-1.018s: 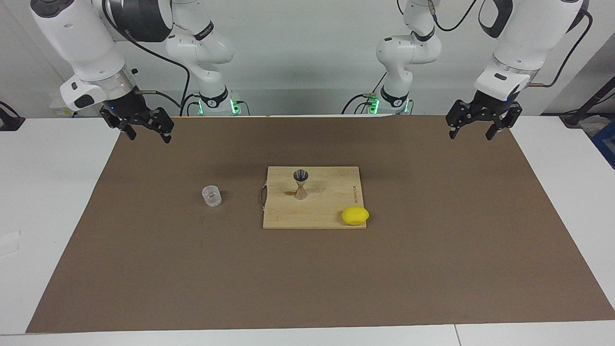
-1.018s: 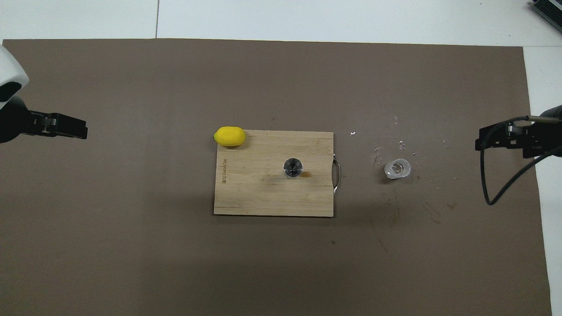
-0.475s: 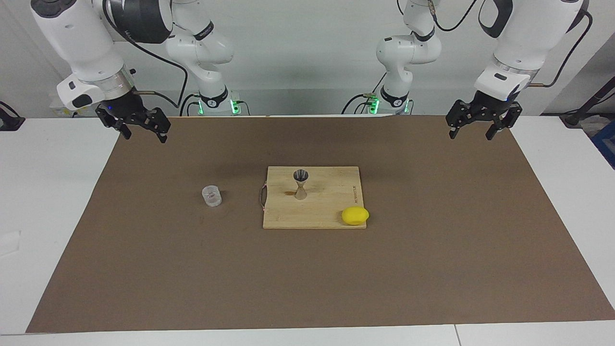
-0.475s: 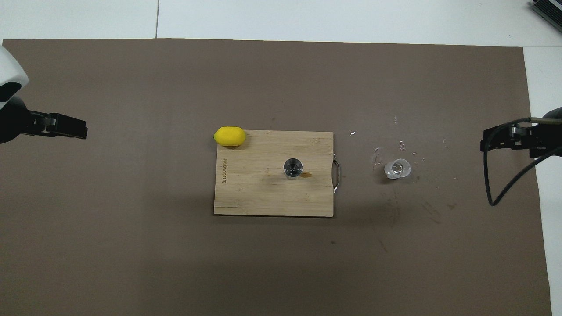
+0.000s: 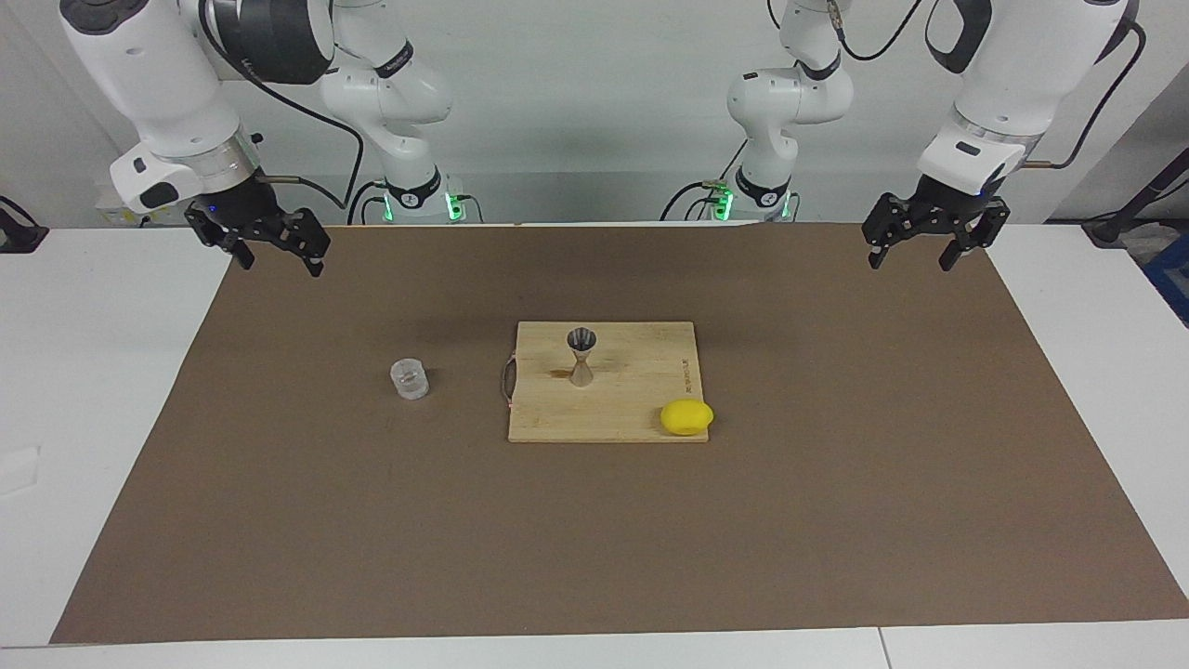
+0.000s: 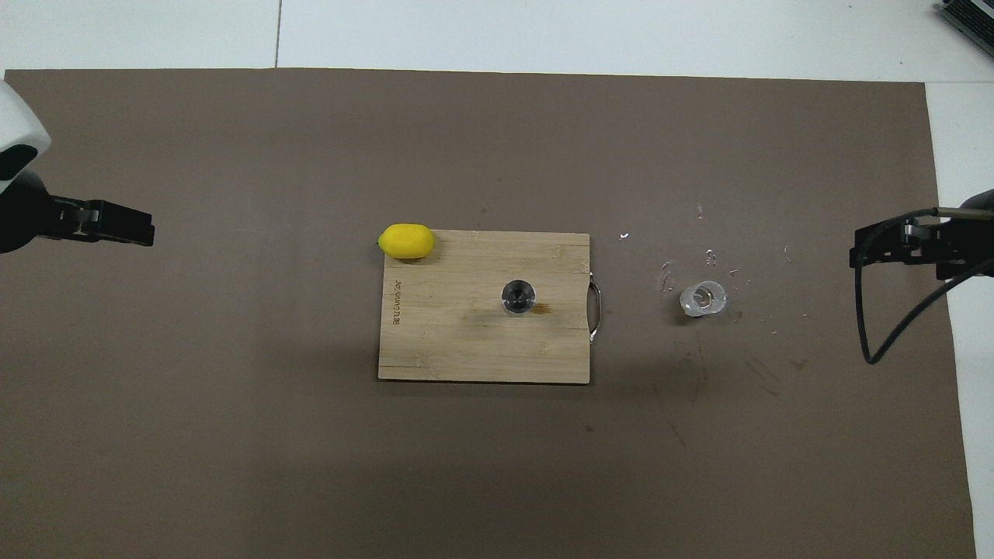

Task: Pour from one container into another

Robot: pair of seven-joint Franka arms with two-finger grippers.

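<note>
The clear glass cup stands upright on the brown mat, toward the right arm's end of the table and just beside the handle end of the wooden cutting board, apart from it. The metal jigger stands upright near the middle of the board, about as near to the robots as the cup. A lemon lies at the board's corner farther from the robots, toward the left arm's end, partly overhanging the edge. None of these has shifted since a second ago. The right gripper hangs empty over the mat's corner at its own end with its fingers spread; compared with a second ago it has drawn slightly back toward the table's edge and away from the cup. The left gripper waits empty over the mat's corner at the left arm's end, fingers spread, in the same place as before.
</note>
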